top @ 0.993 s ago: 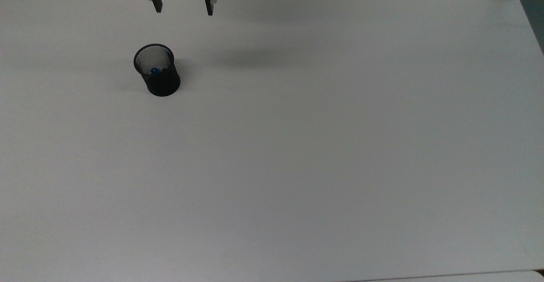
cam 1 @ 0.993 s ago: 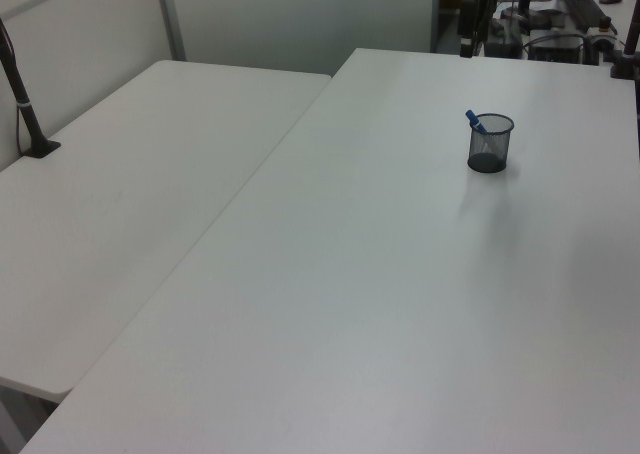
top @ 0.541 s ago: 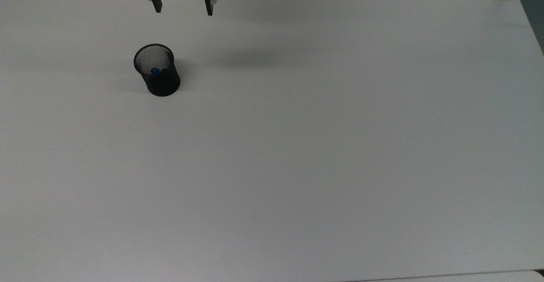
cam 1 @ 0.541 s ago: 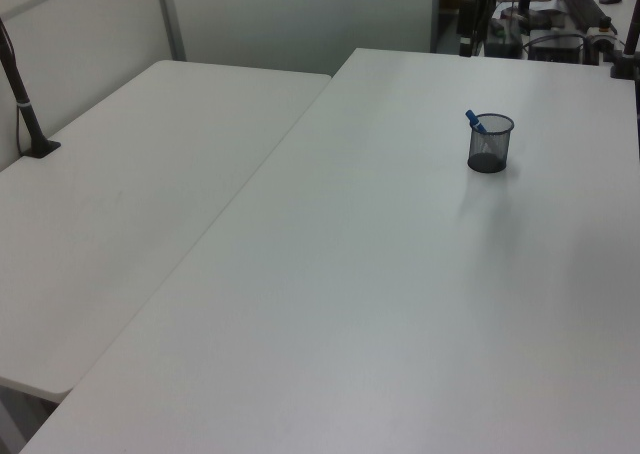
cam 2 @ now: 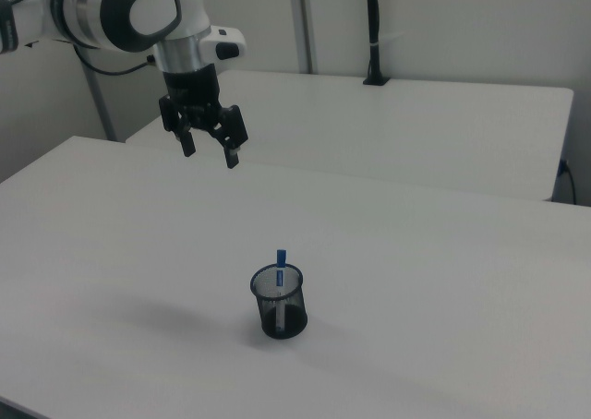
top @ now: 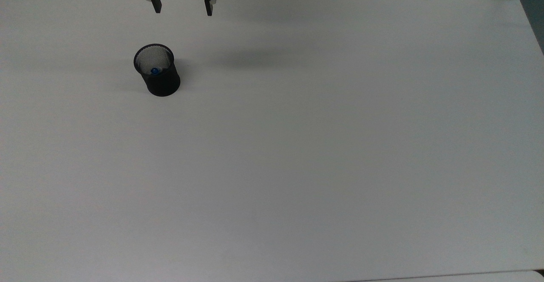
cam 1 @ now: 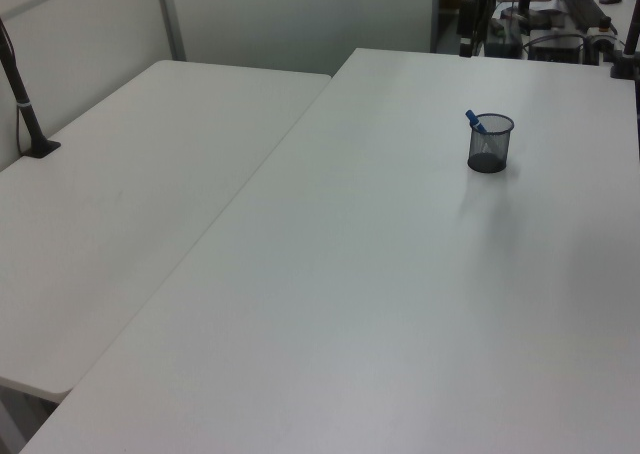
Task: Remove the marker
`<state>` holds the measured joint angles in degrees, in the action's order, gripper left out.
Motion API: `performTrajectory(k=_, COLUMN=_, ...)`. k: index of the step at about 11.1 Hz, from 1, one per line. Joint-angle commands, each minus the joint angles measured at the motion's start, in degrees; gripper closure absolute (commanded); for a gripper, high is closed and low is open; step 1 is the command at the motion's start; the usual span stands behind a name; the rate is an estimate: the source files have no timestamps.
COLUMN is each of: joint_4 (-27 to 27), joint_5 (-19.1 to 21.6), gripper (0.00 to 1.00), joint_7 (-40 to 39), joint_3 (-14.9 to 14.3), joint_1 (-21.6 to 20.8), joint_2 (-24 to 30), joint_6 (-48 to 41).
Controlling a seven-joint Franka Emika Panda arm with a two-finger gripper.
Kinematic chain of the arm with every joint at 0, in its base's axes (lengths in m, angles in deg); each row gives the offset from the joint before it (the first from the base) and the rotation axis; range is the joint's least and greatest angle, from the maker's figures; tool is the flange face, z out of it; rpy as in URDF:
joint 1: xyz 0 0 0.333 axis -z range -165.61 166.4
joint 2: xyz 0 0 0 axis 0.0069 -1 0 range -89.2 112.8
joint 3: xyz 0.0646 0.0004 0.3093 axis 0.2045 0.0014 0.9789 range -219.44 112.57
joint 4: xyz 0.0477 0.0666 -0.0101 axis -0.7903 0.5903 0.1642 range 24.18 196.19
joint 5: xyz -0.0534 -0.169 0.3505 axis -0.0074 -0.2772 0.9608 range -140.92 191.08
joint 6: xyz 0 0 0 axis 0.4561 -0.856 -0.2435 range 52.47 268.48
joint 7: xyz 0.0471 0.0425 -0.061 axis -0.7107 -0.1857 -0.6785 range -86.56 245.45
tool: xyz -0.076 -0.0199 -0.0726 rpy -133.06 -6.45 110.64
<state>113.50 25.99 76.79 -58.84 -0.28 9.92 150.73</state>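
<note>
claw (cam 2: 210, 150) raised, fingers spread, apparently pointing down, marker (cam 2: 280, 262) in cup (cam 2: 279, 303)

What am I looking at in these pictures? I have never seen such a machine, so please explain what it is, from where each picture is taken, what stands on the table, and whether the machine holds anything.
The machine is a robot arm with a two-finger gripper at its end. The three pictures show one moment from three cameras. The top view looks down on the white table; the left view and the right view look across it from opposite sides.

On the table stands a black mesh cup, upright. Inside it is a slim marker whose blue end sticks out above the rim.

The gripper is open and holds nothing. It hangs above the table, apart from the cup; in the top view it is near the upper edge, above the cup. The marker is not yet taken out.
</note>
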Motion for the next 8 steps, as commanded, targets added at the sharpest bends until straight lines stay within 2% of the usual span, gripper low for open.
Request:
performTrajectory(k=1, joint_4=-1.64, joint_5=-0.56, gripper=0.00, joint_7=-4.88, joint_3=-0.57, joint_1=0.75, joint_2=-0.41, joint_6=-2.77)
performTrajectory(k=3, joint_4=-1.64, joint_5=-0.56, gripper=0.00, joint_7=-7.70, joint_3=-0.49, joint_1=1.37, joint_2=-0.50, joint_6=-2.69)
performTrajectory(k=8, joint_4=-1.38, joint_5=-0.56, gripper=0.00, joint_7=-9.02, joint_3=0.21, joint_1=0.50, joint_2=-2.33, joint_6=-2.60)
